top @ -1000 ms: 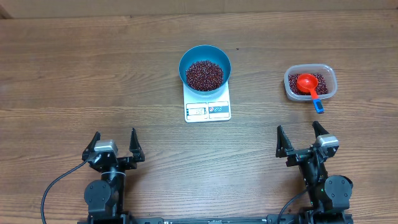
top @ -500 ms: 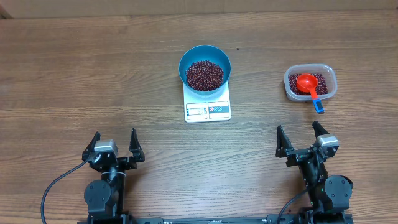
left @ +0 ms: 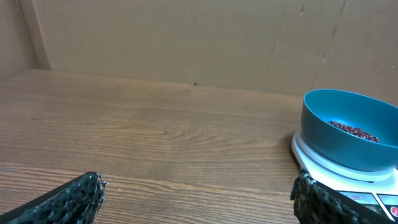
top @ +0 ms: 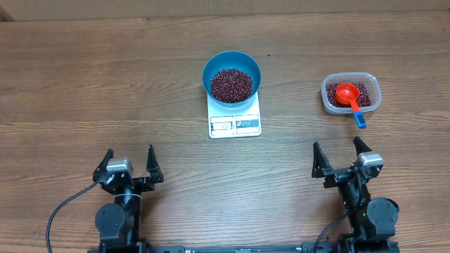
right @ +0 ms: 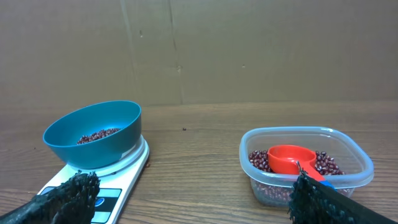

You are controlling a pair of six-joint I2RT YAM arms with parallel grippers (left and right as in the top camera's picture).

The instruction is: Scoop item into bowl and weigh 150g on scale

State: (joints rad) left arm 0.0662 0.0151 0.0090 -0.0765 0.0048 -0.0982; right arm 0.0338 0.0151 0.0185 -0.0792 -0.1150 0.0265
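A blue bowl (top: 231, 76) holding dark red-brown beans (top: 231, 83) stands on the white scale (top: 235, 123) at the table's middle. The bowl (left: 348, 140) shows at the right of the left wrist view and again, as the bowl (right: 93, 134) on the scale (right: 121, 171), at the left of the right wrist view. My left gripper (top: 129, 165) rests open near the front left, nothing between its fingers. My right gripper (top: 340, 158) stands open at the front right, empty, with a clear tub (top: 351, 93) of beans beyond it.
A red scoop (top: 349, 93) with a blue handle end lies in the clear tub (right: 308, 165), its handle over the near rim. A cardboard wall (right: 249, 50) closes the table's far side. One stray bean (right: 185, 129) lies on the wood behind the scale.
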